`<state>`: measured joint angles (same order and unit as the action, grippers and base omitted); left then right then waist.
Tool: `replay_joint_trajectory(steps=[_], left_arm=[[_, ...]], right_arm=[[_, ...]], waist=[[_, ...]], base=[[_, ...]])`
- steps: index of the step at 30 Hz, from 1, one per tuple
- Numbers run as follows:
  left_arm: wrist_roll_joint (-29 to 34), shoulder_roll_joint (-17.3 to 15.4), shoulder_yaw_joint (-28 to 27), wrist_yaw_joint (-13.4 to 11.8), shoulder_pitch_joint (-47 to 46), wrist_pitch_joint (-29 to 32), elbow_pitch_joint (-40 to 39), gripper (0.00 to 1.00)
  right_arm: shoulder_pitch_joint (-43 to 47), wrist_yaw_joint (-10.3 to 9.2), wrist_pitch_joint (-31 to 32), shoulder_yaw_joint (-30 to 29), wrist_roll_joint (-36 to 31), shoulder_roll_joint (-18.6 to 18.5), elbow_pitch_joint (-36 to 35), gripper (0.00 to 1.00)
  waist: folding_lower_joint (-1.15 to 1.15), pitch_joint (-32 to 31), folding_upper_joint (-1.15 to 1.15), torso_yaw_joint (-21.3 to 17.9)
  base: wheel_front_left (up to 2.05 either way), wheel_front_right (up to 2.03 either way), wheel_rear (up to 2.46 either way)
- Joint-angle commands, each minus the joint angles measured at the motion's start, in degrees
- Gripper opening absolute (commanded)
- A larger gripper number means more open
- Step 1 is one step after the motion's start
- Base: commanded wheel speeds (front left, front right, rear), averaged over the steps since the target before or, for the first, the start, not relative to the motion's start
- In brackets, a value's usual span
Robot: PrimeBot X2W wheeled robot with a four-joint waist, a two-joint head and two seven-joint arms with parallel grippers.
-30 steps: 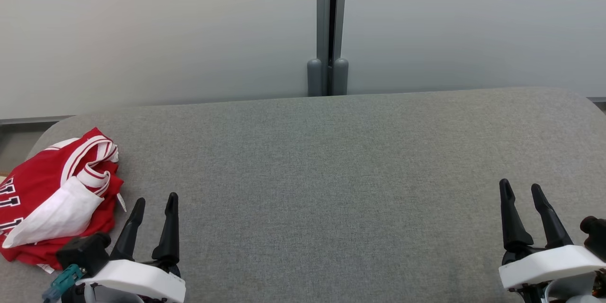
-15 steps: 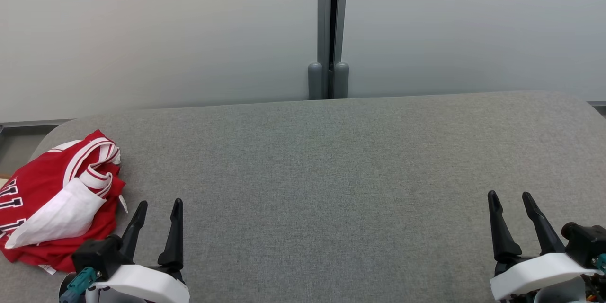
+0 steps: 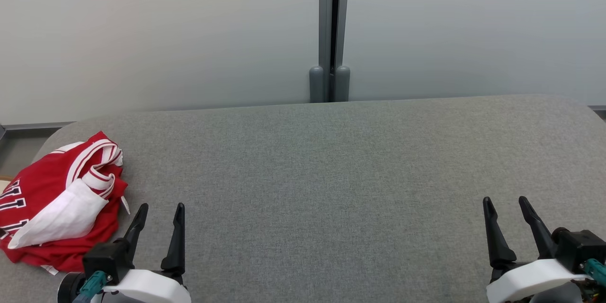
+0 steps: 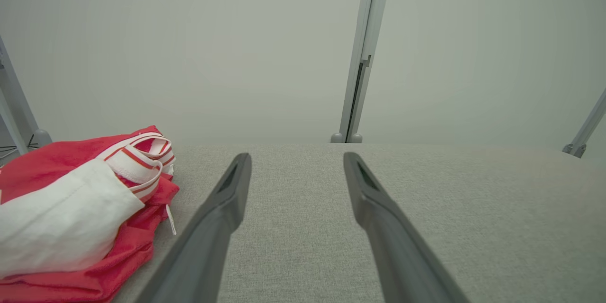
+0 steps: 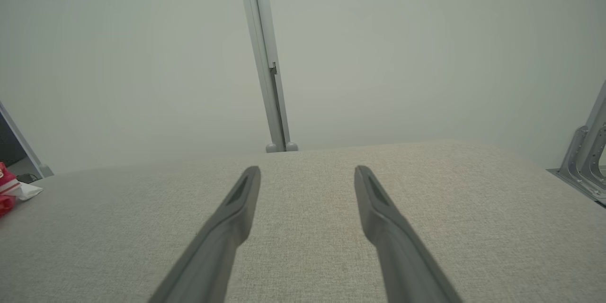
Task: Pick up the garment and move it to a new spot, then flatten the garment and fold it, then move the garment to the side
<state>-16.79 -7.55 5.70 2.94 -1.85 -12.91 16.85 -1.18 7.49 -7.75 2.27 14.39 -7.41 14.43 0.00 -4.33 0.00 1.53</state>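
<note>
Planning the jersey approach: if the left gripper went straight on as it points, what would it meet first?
Likely nothing nearby: the open left gripper points over the grey fabric tabletop; the crumpled red-and-white jersey lies off to its left. Beyond, probably the pale wall panel.

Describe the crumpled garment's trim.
White with red stripes on the red jersey; left wrist view clearest.

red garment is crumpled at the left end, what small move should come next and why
Probably swing the left gripper left toward the red garment. Its jaws stand open and empty just beside the crumpled heap, apart from it, while the right gripper, also open, sits far across the grey surface.
</note>
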Motion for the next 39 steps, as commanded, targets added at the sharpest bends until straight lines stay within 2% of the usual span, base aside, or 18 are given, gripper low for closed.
replay_joint_trajectory(steps=[1, 19, 39], left_arm=[[1.3, -0.3, 0.1, -0.4, 0.2, -0.4, 0.1, 1.0], [4.9, 0.3, 0.0, -0.5, 0.0, -2.3, 3.8, 1.0], [2.1, 0.4, -0.1, -0.5, -0.9, -2.2, 6.0, 1.0]], right_arm=[[0.3, 0.01, -0.7, -0.2, -1.0, -0.1, 0.1, 1.0], [1.0, 0.0, -1.6, -0.6, -3.9, 0.8, 1.3, 1.0], [1.0, 0.0, -1.4, -0.4, -1.3, 0.7, 2.0, 1.0]], waist=[[0.0, -0.1, 0.0, 0.0], [0.0, -0.9, 0.0, 0.1], [0.0, -0.8, 0.0, -0.1]], base=[[0.0, 0.0, 0.0], [0.0, 0.0, 0.0], [0.0, 0.0, 0.0]])
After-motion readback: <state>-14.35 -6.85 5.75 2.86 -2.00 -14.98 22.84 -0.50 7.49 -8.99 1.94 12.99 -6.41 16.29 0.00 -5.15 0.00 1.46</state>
